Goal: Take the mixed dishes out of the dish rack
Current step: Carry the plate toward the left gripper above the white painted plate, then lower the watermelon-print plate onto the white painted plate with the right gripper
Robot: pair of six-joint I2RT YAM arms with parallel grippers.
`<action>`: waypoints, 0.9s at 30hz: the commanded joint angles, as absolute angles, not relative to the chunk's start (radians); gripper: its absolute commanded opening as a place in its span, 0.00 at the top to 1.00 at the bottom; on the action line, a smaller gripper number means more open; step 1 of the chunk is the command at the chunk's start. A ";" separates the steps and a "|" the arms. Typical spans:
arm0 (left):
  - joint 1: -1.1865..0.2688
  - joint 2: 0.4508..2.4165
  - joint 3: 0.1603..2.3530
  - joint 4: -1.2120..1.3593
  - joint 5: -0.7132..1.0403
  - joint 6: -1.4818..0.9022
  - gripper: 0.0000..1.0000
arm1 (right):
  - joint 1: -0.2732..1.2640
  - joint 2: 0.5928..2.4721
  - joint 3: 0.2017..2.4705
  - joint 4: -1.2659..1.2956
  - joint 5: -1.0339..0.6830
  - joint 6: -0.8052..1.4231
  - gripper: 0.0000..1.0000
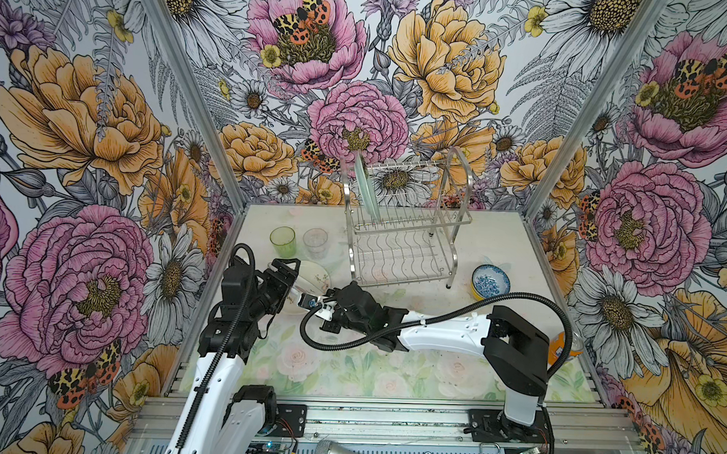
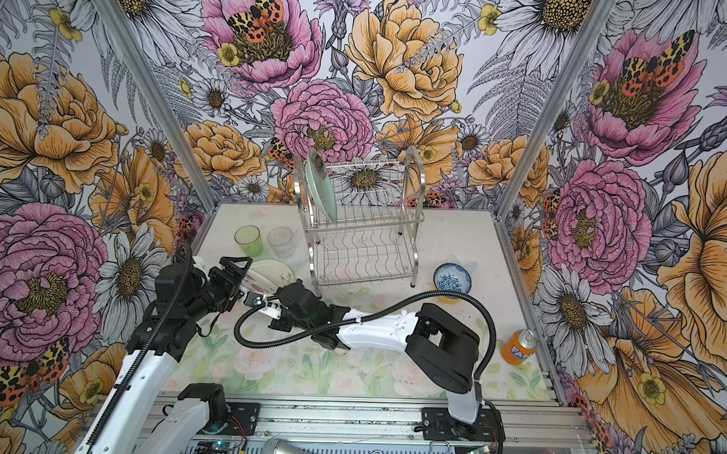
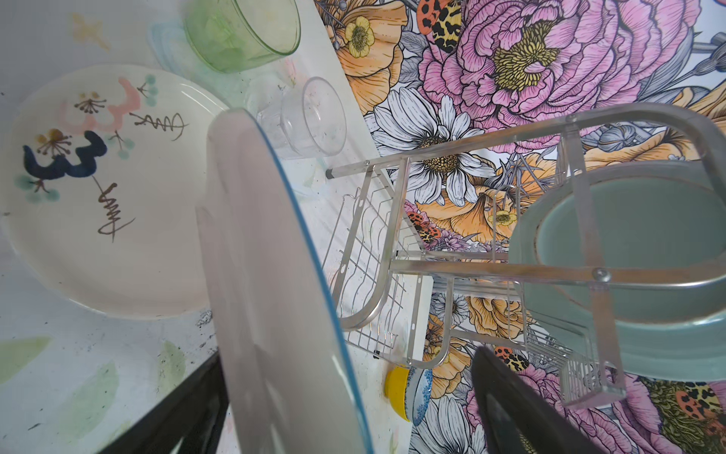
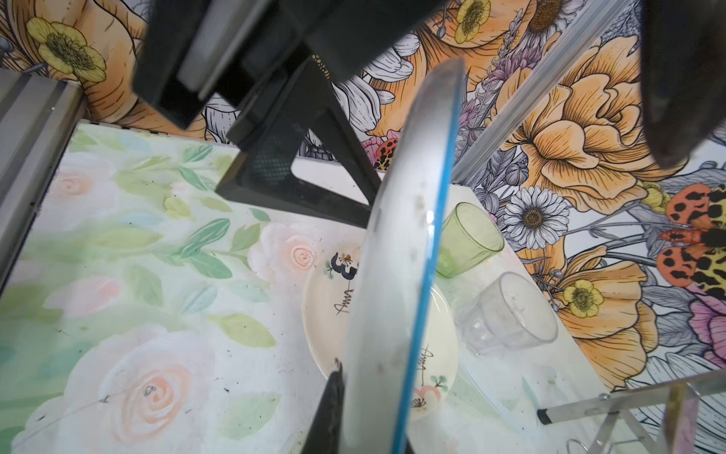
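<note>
Count: 3 plates, 2 bowls, 2 tumblers, 1 dish rack point(image 1: 402, 254), 1 soda can point(image 2: 517, 347).

Plates:
- pale green plate point(image 1: 367, 186): in the rack, upper tier, left end, upright on edge. The rack's left arched frame crosses in front of it in the left wrist view.
- cream plate point(image 1: 314, 274): flat on the tabletop point(image 1: 432, 363), left of the rack.
- white plate point(image 3: 267, 275): off the tabletop, on edge, over the cream plate's near side. It blocks part of the cream plate in both wrist views.

Bowls: blue-and-white bowl point(image 1: 491, 280) nested in yellow bowl point(image 3: 396, 389), on the tabletop just right of the rack.

Tumblers: green tumbler point(image 1: 283, 242) and clear tumbler point(image 1: 315, 243), upright, side by side, just beyond the cream plate.

right gripper point(image 1: 309, 302): jaws clenched on the white plate's rim.
left gripper point(image 1: 292, 281): jaws spread wide, straddling the same plate. One finger is clearly off it; can't tell for the other.

Soda can stands near right, well apart from the dishes. The right arm lies across mid-tabletop and hides part of the can in a top view.
</note>
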State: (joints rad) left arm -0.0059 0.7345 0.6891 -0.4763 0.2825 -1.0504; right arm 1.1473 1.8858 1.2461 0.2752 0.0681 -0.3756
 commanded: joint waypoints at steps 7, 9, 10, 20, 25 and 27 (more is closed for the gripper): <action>0.069 0.681 0.661 -0.483 0.395 -1.001 0.34 | 1.199 1.915 1.335 0.489 0.217 -0.524 1.00; 0.076 0.682 0.658 -0.475 0.408 -0.991 0.47 | 1.200 1.920 1.337 0.507 0.228 -0.527 1.00; 0.077 0.686 0.659 -0.466 0.421 -0.985 0.51 | 1.199 1.922 1.338 0.512 0.229 -0.529 1.00; 0.090 0.699 0.654 -0.441 0.460 -0.947 0.79 | 1.199 1.933 1.339 0.540 0.245 -0.522 1.00; 0.128 0.721 0.655 -0.442 0.504 -0.927 1.00 | 1.198 1.939 1.335 0.538 0.239 -0.498 0.93; 0.140 0.723 0.654 -0.442 0.508 -0.925 1.00 | 1.195 1.941 1.333 0.537 0.245 -0.495 0.87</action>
State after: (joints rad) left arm 0.1249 0.7319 0.6495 -0.5312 0.4137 -0.9577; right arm 1.1927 1.9587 1.2785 0.3706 0.2684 -0.6033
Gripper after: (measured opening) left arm 0.302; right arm 0.130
